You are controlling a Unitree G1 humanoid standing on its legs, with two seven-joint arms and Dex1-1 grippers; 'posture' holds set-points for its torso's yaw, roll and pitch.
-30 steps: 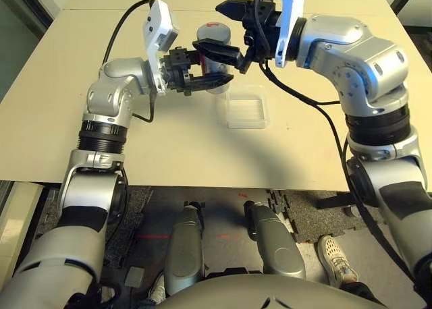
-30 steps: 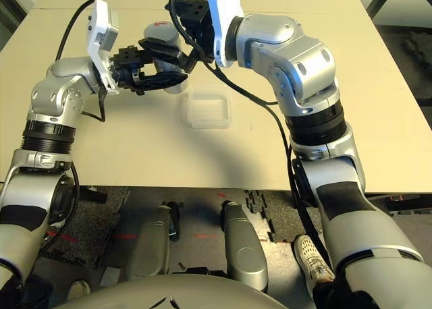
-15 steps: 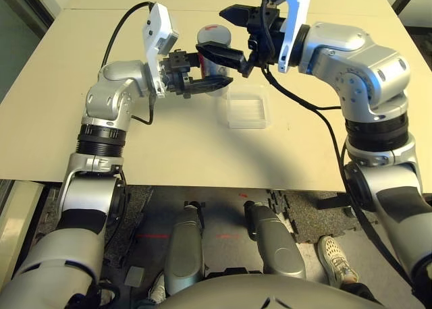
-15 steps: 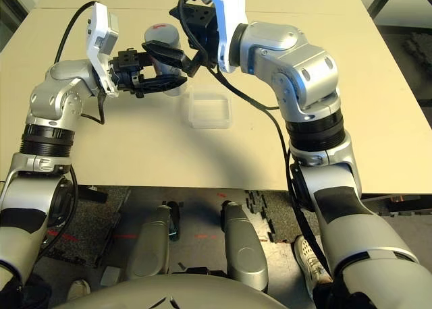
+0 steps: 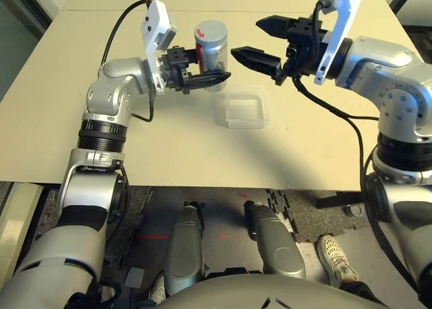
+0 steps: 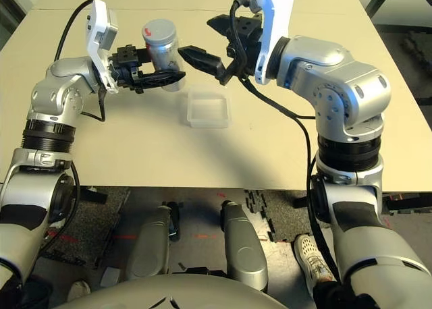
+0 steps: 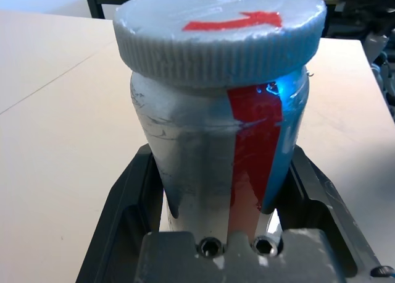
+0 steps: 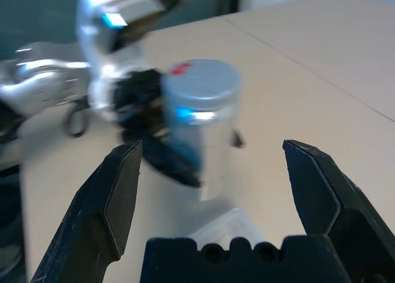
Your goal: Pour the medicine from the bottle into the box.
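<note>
The bottle [image 5: 211, 49] is silvery-grey with a red stripe and stands upright just off the table. A grey ribbed cap [image 7: 219, 29] with a red arrow sits on top. My left gripper [image 5: 212, 76] is shut on its lower body, with black fingers [image 7: 126, 209] on either side. The clear shallow box [image 5: 244, 111] lies on the table just right of the bottle. My right gripper [image 5: 246, 38] hangs open above the box's far side, a short way right of the bottle, with its tips pointing at it. The bottle [image 8: 200, 116] appears between its spread fingers [image 8: 117, 190], untouched. The medicine is hidden.
The beige table [image 5: 169, 147] runs wide around the box, with a seam [image 5: 88, 11] across its far part. Its front edge [image 5: 202, 185] is close to my body. Black cables hang from both wrists.
My right gripper has drawn back to the right, away from the bottle's cap, and is still open. The cap stayed on the bottle. The left gripper keeps its hold.
</note>
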